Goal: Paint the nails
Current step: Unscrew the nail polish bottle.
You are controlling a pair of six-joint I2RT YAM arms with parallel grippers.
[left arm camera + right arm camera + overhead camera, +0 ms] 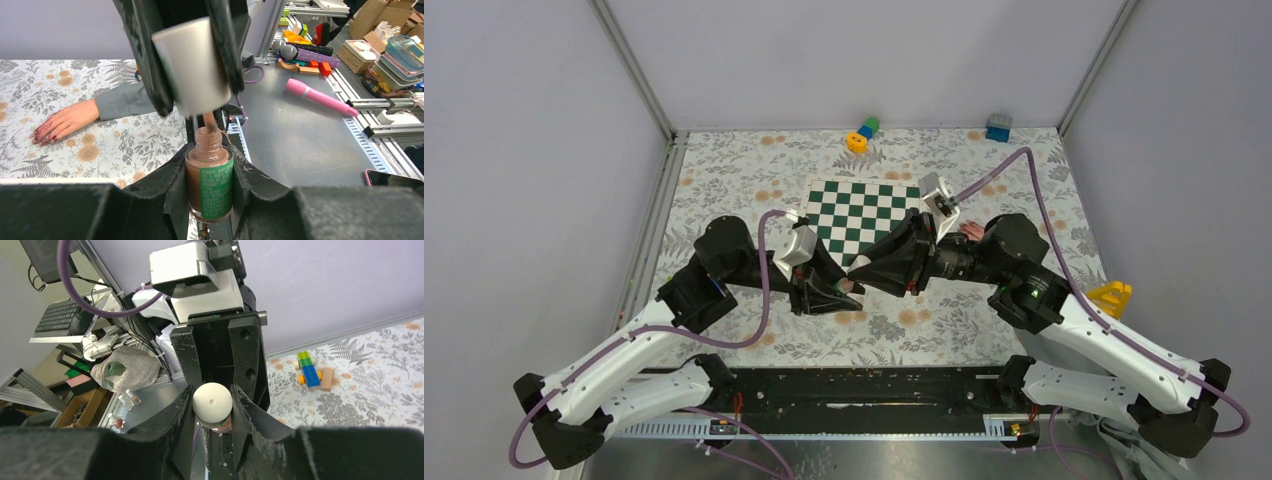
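From above, the desk [724,190] wears a floral cloth between pale grey walls [524,150], with a green-and-white chessboard [861,212] at its middle and toy blocks [862,133] at the far edge. The left tool [842,290] and right tool [871,266] meet just before the board.

In the left wrist view, the left tool is clamped on a polish bottle [210,182]. The right tool pinches the white cap [192,65] just above it. A hand [67,121] lies flat on the cloth, its nails [44,138] reddish and well apart from the bottle. A grey metal surface [300,145] carries a pink microphone [320,97].

The right wrist view shows the cap between the fingers, a lilac wall and a keyboard [60,317].
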